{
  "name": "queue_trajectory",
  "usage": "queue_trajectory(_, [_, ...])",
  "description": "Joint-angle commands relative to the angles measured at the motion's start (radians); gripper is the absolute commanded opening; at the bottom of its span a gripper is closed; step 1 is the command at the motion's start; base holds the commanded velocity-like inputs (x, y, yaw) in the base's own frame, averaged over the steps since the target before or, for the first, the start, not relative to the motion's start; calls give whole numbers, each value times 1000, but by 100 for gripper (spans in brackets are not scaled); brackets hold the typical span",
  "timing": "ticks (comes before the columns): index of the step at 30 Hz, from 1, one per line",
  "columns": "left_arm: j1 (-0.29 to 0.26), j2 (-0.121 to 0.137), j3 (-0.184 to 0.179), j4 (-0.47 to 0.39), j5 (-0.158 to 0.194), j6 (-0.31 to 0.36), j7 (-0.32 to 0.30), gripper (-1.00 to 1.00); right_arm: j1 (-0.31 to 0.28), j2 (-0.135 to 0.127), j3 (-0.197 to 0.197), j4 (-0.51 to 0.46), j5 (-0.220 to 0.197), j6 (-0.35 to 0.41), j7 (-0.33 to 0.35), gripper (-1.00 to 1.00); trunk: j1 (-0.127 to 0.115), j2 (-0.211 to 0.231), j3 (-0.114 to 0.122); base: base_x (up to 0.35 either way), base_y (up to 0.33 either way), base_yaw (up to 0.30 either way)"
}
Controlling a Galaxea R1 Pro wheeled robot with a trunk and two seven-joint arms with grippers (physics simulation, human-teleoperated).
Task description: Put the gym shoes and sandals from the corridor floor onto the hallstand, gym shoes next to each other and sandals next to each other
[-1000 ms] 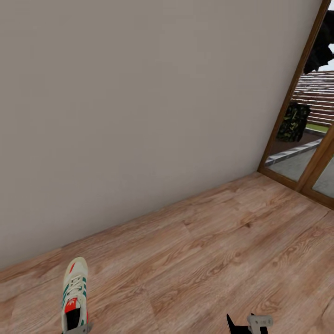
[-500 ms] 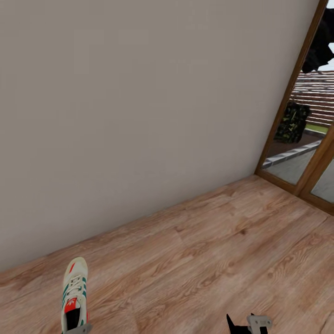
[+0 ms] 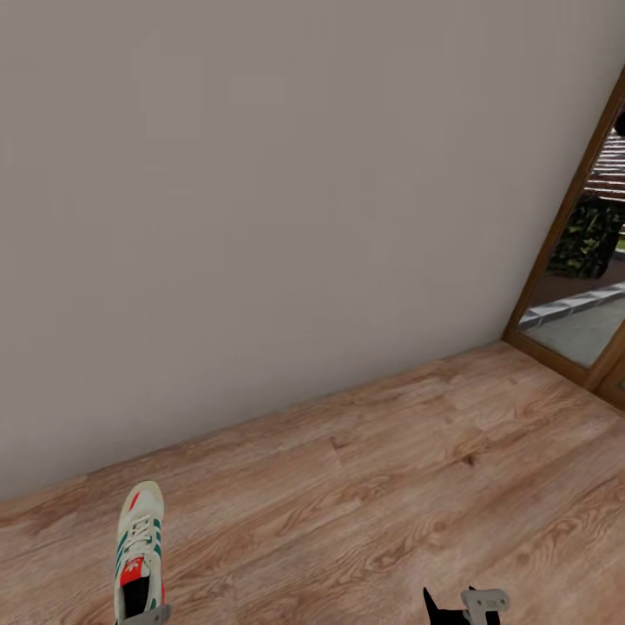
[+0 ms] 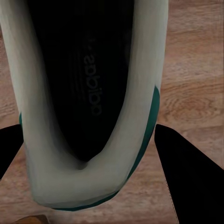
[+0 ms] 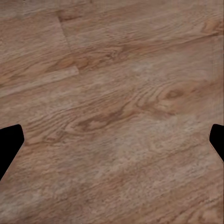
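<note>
One gym shoe (image 3: 140, 549), open floor (image 3: 391, 486) rightward

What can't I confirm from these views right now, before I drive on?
- Sneaker: the head view's bottom edge cuts off its heel, so the left jaws' contact there is hidden.
- Left gripper: the left wrist view shows dark fingers either side of the heel; actual contact is unclear.
- Right gripper: its fingertips sit at the picture's edges over bare floor.
</note>
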Motion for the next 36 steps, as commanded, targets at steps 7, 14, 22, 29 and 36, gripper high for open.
queue_trajectory(7, [-1, 0, -4, 1, 4, -3, 4, -100, -1, 1, -8, 1, 11, -4, 6, 100, 0, 0, -1, 183, -224, 276])
queue_trajectory(14, [-1, 1, -4, 1, 5, -3, 4, -100, -1, 1, -8, 1, 11, -4, 7, 100, 0, 0, -1, 223, -203, 277])
queue_trajectory(22, [-1, 2, -3, 2, 5, -3, 4, -100, -1, 1, -8, 1, 11, -4, 7, 100, 0, 0, -1, 251, -178, 277])
queue_trajectory(29, [-1, 2, -3, 3, 5, -3, 4, -100, -1, 1, -8, 1, 11, -4, 6, 100, 0, 0, -1, 154, -109, 277])
queue_trajectory(36, [-1, 2, -1, 6, 5, -4, 4, -100, -1, 1, -8, 1, 11, -4, 7, 100, 0, 0, -1, 21, -14, 277])
